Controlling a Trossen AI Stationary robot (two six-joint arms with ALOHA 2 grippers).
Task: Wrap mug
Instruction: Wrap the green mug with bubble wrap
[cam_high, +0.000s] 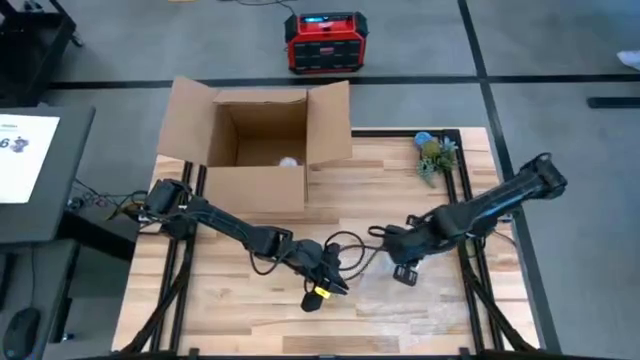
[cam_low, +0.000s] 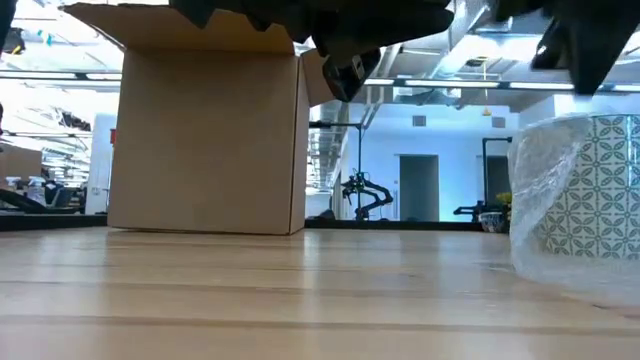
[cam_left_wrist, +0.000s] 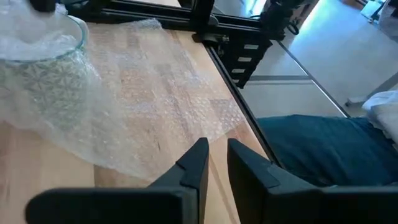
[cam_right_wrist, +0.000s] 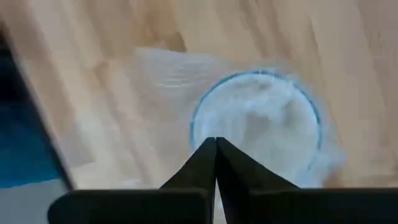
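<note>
Mug inside bubble wrap, right of box

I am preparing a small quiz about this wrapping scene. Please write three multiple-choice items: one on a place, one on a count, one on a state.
1. Where does the open brown cardboard box stand?
A. table's far left part
B. on the floor
C. table's near right corner

2. How many dark arms reach over the wooden table?
A. one
B. two
C. three

3. How are the right gripper fingers?
A. wide apart
B. shut together
C. missing

Answers: 1 A, the high view shows it there. 2 B, two show from above. 3 B, the tips meet above the patterned mug in clear bubble wrap.
</note>
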